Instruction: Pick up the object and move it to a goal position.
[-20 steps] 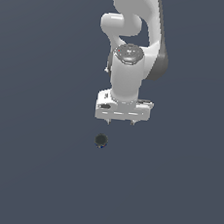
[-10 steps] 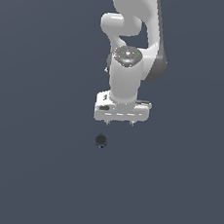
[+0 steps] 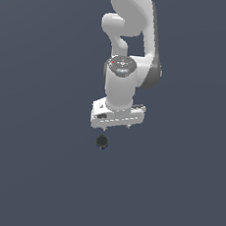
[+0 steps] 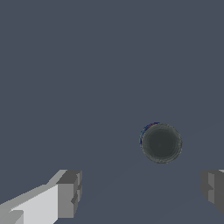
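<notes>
The white arm hangs down from the top centre of the exterior view, all smooth glossy rounded casings with a grey domed cap at the wrist joint, ending in a flat boxy hand just above the middle of the frame. Two short finger stubs poke out beneath it, set apart. The wrist view confirms it: blocky grey fingertips, squared and matte, sit at opposite lower corners of that picture with a wide stretch of bare surface between them, so the hand is spread open and grips nothing. The object lies just below the hand in the exterior view, slightly toward the exterior view's left, near it but not touching. It is a tiny dark grey-black cylinder, round and dull, with a thin sliver of blue at one edge. Everything rests against a flat, featureless slate-blue table with no texture at all.
</notes>
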